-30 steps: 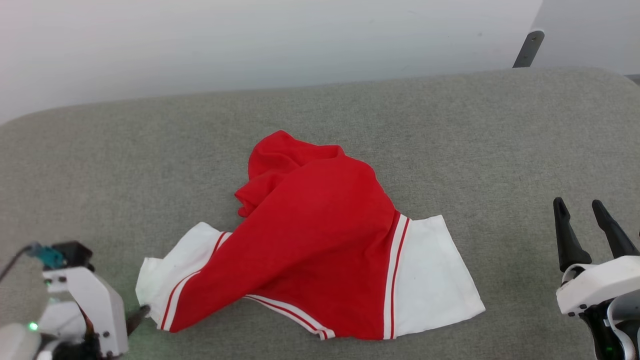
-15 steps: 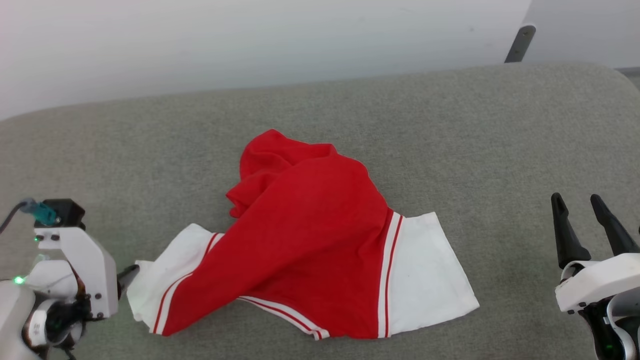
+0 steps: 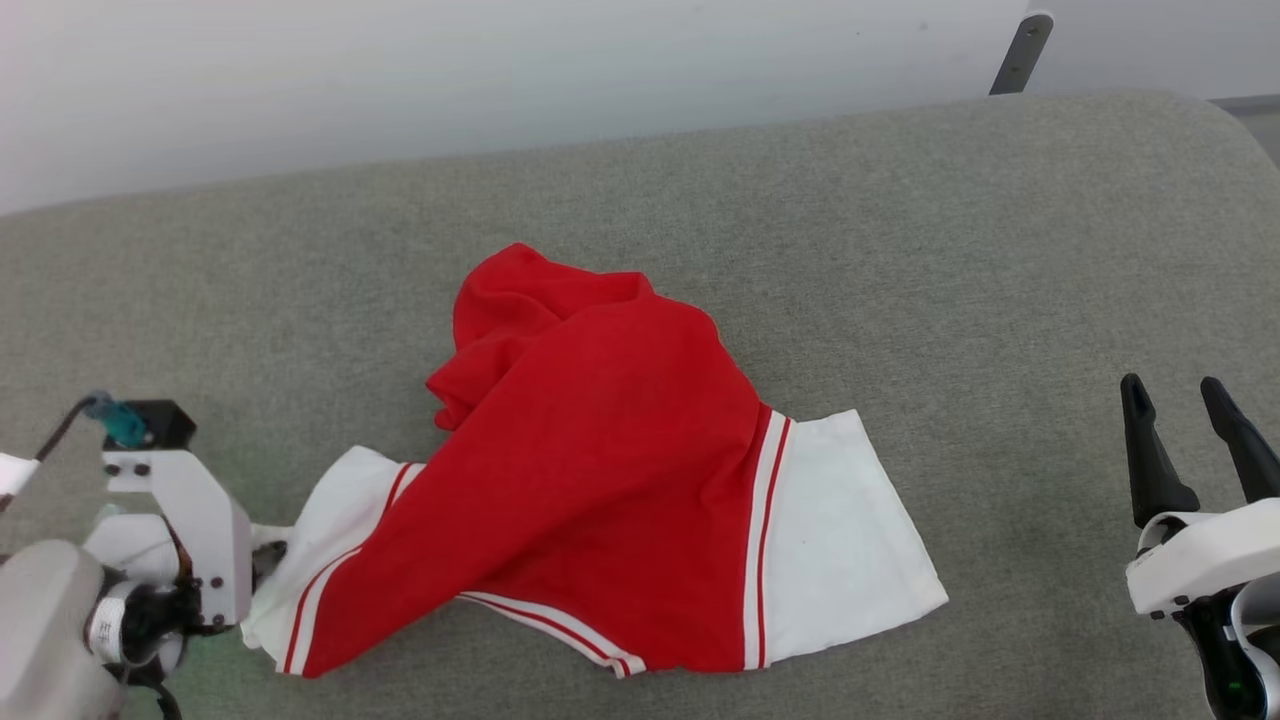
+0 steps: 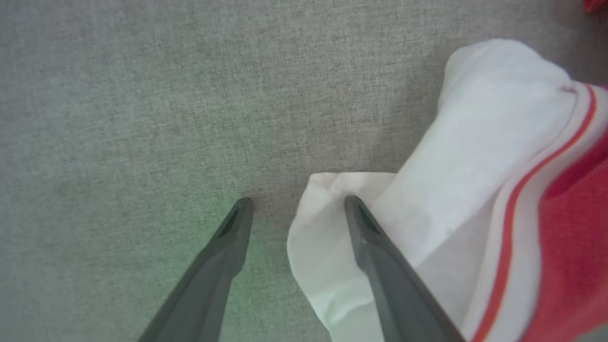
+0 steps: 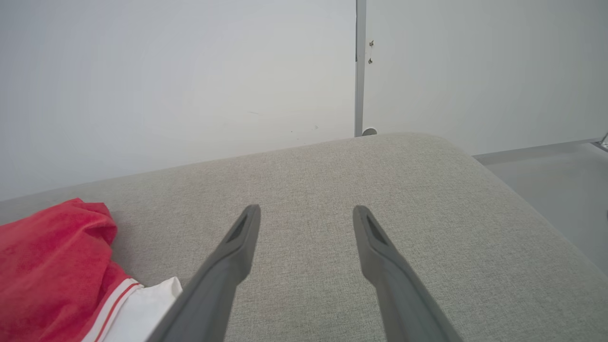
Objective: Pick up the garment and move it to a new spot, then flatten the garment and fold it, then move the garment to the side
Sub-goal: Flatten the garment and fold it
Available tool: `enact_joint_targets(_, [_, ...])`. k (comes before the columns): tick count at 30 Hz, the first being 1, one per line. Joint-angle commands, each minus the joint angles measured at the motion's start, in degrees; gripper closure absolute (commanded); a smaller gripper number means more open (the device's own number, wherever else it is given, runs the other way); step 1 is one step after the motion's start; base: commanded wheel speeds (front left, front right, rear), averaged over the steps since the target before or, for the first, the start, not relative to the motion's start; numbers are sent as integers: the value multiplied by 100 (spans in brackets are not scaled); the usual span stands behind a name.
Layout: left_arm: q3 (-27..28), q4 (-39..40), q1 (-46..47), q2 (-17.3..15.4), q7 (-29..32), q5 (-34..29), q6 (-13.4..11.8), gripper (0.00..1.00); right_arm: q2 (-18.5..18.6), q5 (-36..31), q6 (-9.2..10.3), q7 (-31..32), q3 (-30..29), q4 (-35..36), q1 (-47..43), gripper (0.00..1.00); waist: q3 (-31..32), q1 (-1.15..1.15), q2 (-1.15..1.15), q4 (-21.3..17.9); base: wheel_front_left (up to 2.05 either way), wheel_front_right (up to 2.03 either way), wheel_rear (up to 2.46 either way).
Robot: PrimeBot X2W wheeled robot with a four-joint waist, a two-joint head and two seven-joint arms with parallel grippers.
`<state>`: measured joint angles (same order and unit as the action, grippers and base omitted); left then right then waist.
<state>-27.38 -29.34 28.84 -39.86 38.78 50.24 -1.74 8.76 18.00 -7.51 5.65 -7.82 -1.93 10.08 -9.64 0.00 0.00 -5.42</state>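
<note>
Bright red soft T-shirt w/ white sleeve ends lies crumpled mid grey fabric cushion; left gripper, at its near-left, just opened wide astride a sleeve edge, empty – we judge it about to grip that edge; right gripper, near-right, open, empty.

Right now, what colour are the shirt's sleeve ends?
White sleeve ends, red-striped trim; head view shows best.

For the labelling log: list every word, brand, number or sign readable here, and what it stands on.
No text can be read.
The garment: plain red and white with striped trim, no print visible.
The pale band by the left arm's wrist: small dark marks, too blurred to read.
</note>
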Motion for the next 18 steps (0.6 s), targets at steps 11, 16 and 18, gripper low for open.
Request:
enact_joint_targets(11, [12,-859,377,298,-289,75,226,100,-1,-51,4,85,-56,135,57,0,-27,0,0,98,0,0,0])
enact_joint_targets(16, [157,-1017,466,224,-505,120,165,100,-9,-79,4,123,-100,161,10,0,-18,0,0,163,0,0,0])
enact_joint_targets(18, [228,-1020,472,186,-569,151,118,100,3,-75,4,121,-122,148,-2,0,-16,0,0,203,0,0,0])
